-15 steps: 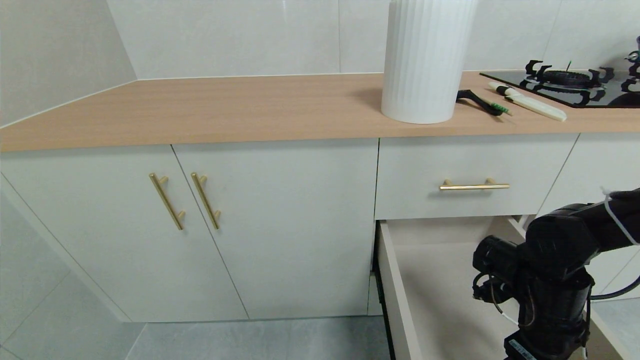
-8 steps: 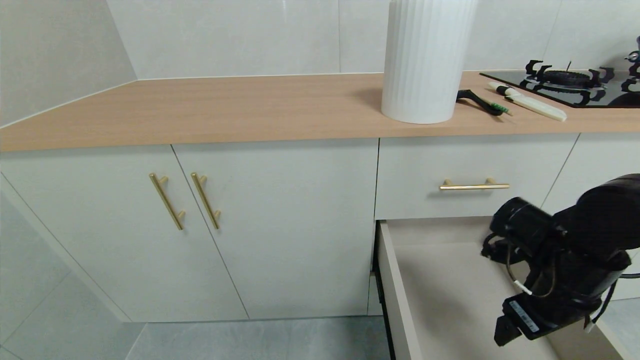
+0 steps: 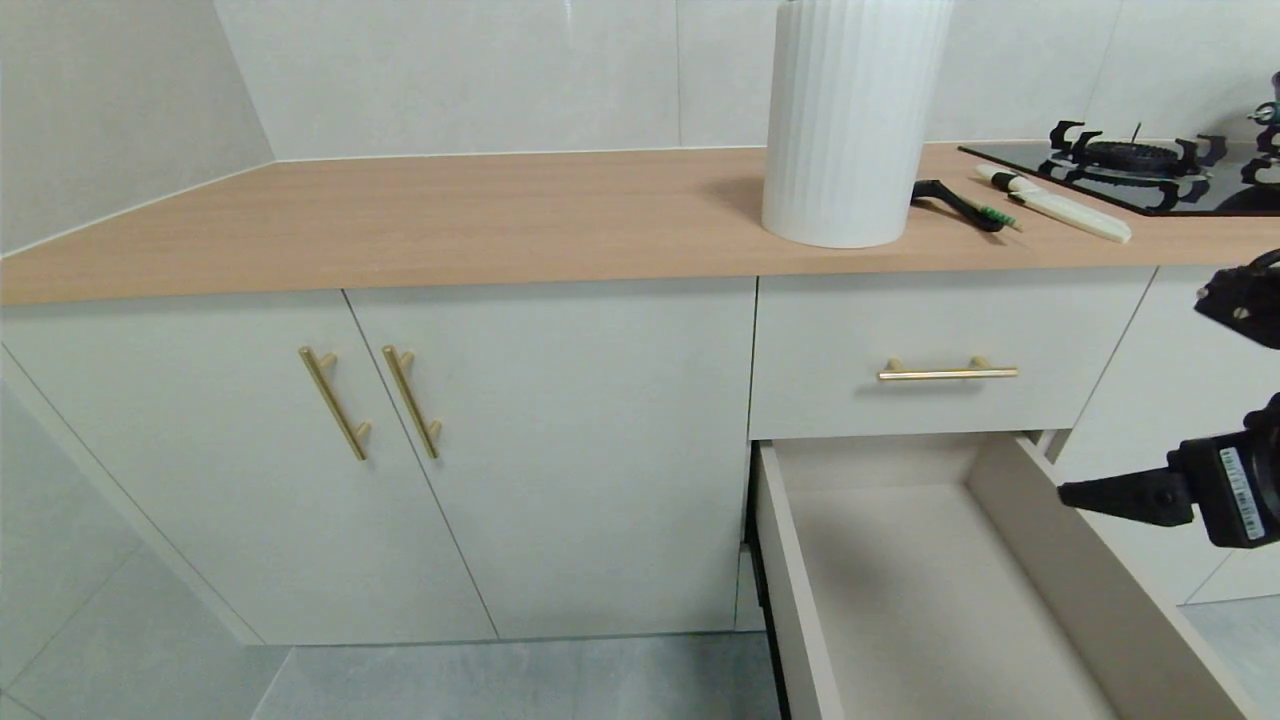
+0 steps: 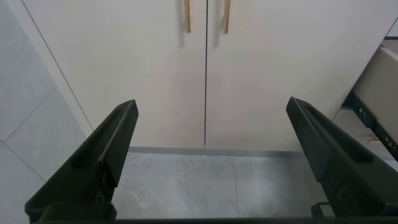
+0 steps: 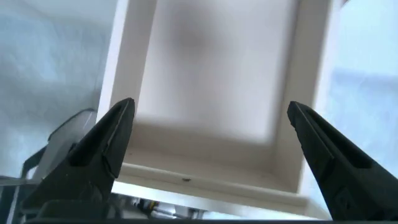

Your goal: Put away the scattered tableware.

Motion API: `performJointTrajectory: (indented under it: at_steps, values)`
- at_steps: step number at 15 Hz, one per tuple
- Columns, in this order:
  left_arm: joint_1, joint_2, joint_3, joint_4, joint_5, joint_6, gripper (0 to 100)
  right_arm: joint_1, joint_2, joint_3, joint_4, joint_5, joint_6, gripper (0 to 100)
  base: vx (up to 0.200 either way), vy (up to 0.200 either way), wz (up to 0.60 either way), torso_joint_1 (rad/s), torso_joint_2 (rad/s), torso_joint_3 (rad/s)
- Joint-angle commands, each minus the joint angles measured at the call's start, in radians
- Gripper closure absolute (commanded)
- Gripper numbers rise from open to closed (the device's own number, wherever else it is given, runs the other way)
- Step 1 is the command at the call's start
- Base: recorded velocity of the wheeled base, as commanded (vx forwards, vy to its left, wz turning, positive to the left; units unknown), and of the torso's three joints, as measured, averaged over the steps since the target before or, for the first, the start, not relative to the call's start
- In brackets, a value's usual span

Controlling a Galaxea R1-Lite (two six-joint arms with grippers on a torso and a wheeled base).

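Tableware lies on the wooden countertop (image 3: 450,215) in two pieces: a black-handled utensil (image 3: 955,202) with a green tip, just beside the base of a tall white ribbed container (image 3: 850,120); and a cream utensil (image 3: 1060,204) close by on its far side, pointing toward the black stove (image 3: 1130,160); whether the two utensils touch cannot be told. Below the counter edge a shut drawer with a brass handle (image 3: 948,373) sits above a lower drawer (image 3: 790,560) that is pulled out. The right gripper (image 5: 210,106) hangs near that drawer's right wall, its camera looking down into the box; its two fingers are spread wide with nothing between them. The left gripper (image 4: 211,102) is low before the pair of cabinet doors (image 4: 249,81), over the grey floor (image 4: 205,180); its fingers too stand wide apart and hold nothing.
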Motion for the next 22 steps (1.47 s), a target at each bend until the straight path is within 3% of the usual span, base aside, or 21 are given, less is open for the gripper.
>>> performJointTrajectory:
  at_steps: [1, 8, 19, 22]
  values:
    - [0.0, 0.0, 0.0, -0.001, 0.0, -0.001, 0, -0.011, -0.038, 0.007, -0.023, -0.001, -0.006, 0, 0.0, 0.0, 0.0, 0.0, 0.0, 0.0]
    - [0.0, 0.0, 0.0, -0.001, 0.0, -0.001, 0, -0.011, -0.047, 0.02, -0.048, -0.001, -0.012, 0, 0.0, 0.0, 0.0, 0.054, -0.13, -0.114]
    - [0.0, 0.0, 0.0, -0.001, 0.0, -0.001, 0, -0.013, -0.041, 0.016, -0.06, -0.001, -0.026, 0, 0.0, 0.0, 0.0, 0.172, -0.45, -0.26]
    - [0.0, 0.0, 0.0, -0.001, 0.0, 0.001, 0, -0.084, 0.088, -0.078, -0.18, 0.0, -0.052, 0, 0.0, 0.0, 0.0, 0.034, -0.06, -0.039]
